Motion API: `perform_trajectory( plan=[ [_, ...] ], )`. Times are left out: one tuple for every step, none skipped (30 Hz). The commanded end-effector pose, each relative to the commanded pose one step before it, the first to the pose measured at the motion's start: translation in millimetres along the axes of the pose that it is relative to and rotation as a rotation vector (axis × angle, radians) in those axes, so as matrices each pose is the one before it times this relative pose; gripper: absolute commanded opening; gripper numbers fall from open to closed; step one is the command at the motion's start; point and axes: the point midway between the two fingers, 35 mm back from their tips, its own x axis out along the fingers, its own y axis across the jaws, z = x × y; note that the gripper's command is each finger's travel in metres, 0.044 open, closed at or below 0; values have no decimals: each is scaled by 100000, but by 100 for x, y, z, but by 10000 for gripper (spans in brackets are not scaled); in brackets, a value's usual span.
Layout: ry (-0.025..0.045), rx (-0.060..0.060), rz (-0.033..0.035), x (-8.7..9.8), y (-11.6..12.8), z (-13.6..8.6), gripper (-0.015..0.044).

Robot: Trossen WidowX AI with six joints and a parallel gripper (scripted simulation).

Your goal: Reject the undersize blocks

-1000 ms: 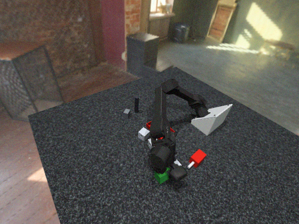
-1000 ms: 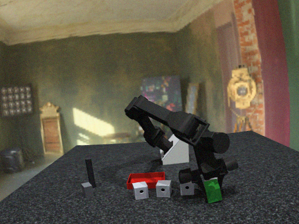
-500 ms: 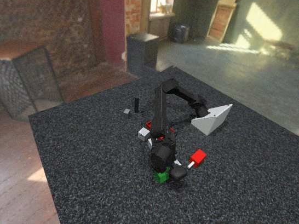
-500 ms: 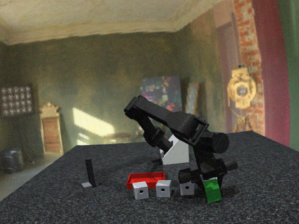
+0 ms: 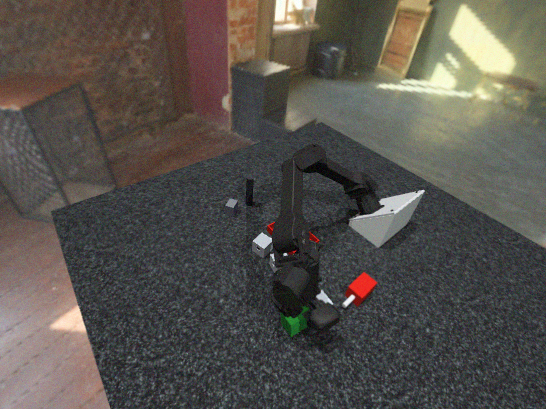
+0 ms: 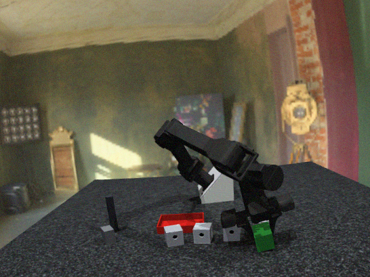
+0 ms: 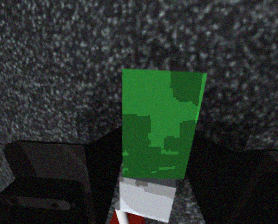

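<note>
The one red tray [image 5: 314,237] [image 6: 186,218] is past your gripper [image 5: 305,313] [image 6: 262,231] [image 7: 155,145], toward the arm's base. I count four steel blocks [image 5: 261,244] [image 6: 179,240], one just beyond your fingers. They look hard and heavy; pinch them by flat sides. One green gauge [image 5: 294,322] [image 6: 264,239] [image 7: 150,100] sits squeezed in your gripper. It seems stiff, maybe slippery; hold its fat handle. One red gauge [image 5: 361,288] [image 7: 139,220] lies near.

Looks like a room in an old, worn building, exact use unclear, with exposed brick [image 5: 242,16] [image 6: 313,126] at twelve o'clock in the top view and an ornate gilt-framed panel [image 5: 406,36] [image 6: 64,164] at one o'clock there.
</note>
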Motion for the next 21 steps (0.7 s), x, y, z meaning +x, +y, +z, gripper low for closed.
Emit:
perform_trajectory(
  plan=[
    [-1215, -171, 426, -362, 199, 370, 0],
    [0, 0, 0, 0, 0, 0, 0],
    [-2, 1, 0, 2, 0, 14, 0],
    [-4, 2, 0, 4, -1, 28, 0],
    [-6, 3, 0, 5, -1, 39, 0],
    [-7, 4, -1, 7, -1, 50, 0],
    [-9, 5, -1, 9, -2, 63, 0],
    [-9, 6, -1, 9, -2, 65, 0],
    [-10, 6, -1, 10, -2, 68, 0],
    [-10, 6, -1, 10, -2, 71, 0],
    [-11, 6, -1, 11, -3, 74, 0],
    [-9, 5, -1, 9, -2, 59, 0],
    [-5, 3, -1, 5, -1, 36, 0],
    [-2, 1, 0, 2, 0, 12, 0],
    [0, 0, 0, 0, 0, 0, 0],
    [0, 0, 0, 0, 0, 0, 0],
    [0, 0, 0, 0, 0, 0, 0],
    [0, 0, 0, 0, 0, 12, 0],
    [1, 0, 0, 0, 0, 24, 0],
    [1, -1, 0, 0, 0, 32, 0],
    [1, -1, 0, 1, -1, 42, 0]
  ],
)
